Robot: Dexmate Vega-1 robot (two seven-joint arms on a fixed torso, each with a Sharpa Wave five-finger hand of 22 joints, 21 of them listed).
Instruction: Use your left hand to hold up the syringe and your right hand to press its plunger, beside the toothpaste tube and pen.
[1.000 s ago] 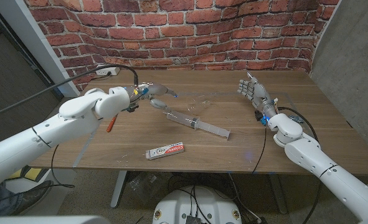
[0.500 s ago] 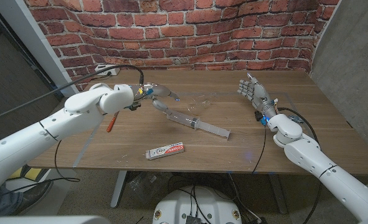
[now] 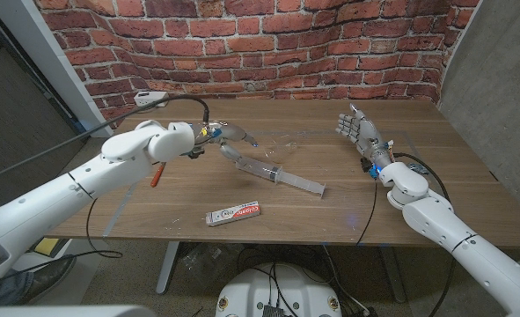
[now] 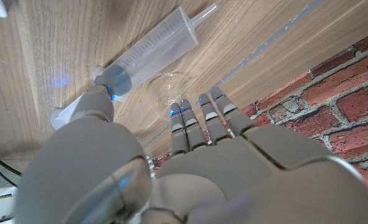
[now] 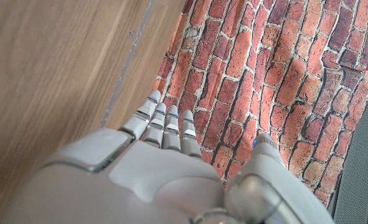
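Left hand [image 3: 227, 139] hovers w/ fingers spread by the syringe's [image 3: 279, 175] nozzle end, thumb beside it, gripping nothing. Syringe lies flat on the table [image 3: 330, 220], so nothing's lifted or pressed yet; whole job left, I'd say. Toothpaste tube [image 3: 233, 214] sits just nearer the robot than the syringe, orange pen [image 3: 157, 174] off to its left. Right hand [image 3: 358, 132] waits open, upright, well right of the syringe.

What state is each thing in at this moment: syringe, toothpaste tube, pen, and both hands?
syringe: lying on the table, not lifted, plunger drawn out.
toothpaste tube: lying flat near the front edge, untouched.
pen: lying on the table, partly hidden by the left arm.
left hand: open, by the syringe's nozzle end.
right hand: open, fingers upright, holding nothing.
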